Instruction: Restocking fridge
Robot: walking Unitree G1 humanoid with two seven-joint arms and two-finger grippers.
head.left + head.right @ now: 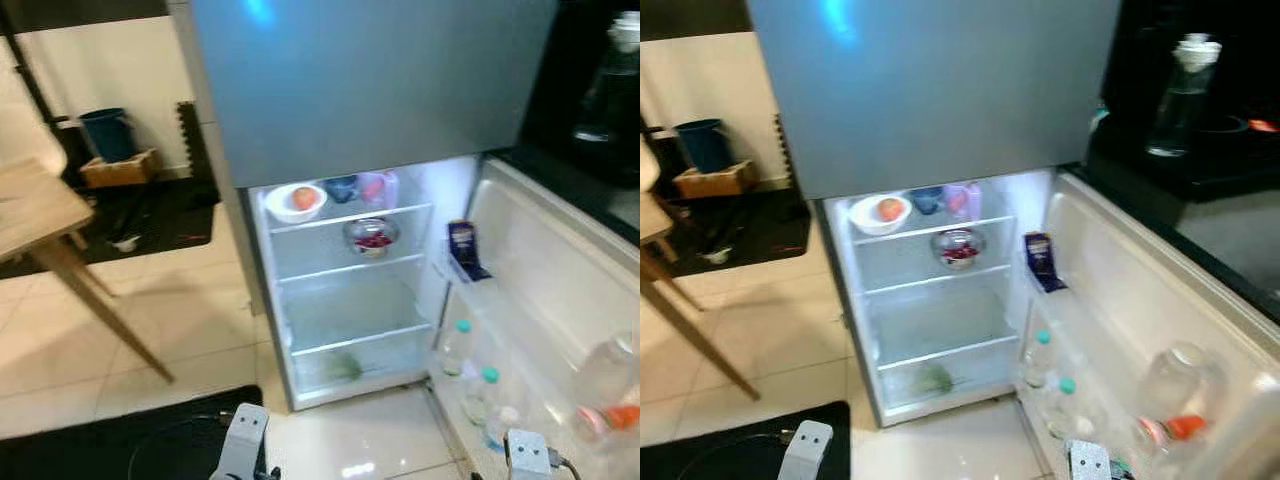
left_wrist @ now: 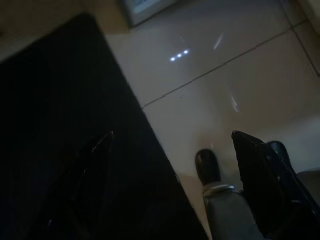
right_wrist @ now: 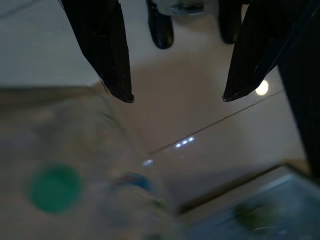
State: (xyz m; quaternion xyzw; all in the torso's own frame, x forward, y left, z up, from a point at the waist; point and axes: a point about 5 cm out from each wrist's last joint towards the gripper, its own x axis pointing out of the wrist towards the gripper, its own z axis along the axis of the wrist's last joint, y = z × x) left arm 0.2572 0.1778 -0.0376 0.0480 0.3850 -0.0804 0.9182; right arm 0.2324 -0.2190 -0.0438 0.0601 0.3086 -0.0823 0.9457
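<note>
Fridge: the grey two-door fridge (image 1: 370, 90) fills the centre of the head views, its lower door (image 1: 560, 290) swung wide toward the right edge.
Top shelf: a white bowl holding an orange fruit (image 1: 297, 200) at the left, a blue cup (image 1: 341, 187) and a pink container (image 1: 376, 186) beside it.
Second shelf: a glass bowl of red food (image 1: 372, 236).
Bottom drawer: something green (image 1: 345, 367), blurred.
Door racks: a dark blue carton (image 1: 464, 248) in the upper rack; clear bottles with green caps (image 1: 459, 345) lower down, lower right of frame.
Left gripper (image 2: 172, 145): released, fingers spread over pale floor tiles (image 2: 235, 75) and a black mat (image 2: 60, 125).
Right gripper (image 3: 177, 97): released, fingers apart above the floor, a blurred green cap (image 3: 55, 187) nearby.
Surroundings: a wooden table (image 1: 40, 215) at the left edge; a blue bin (image 1: 105, 132) upper left.
</note>
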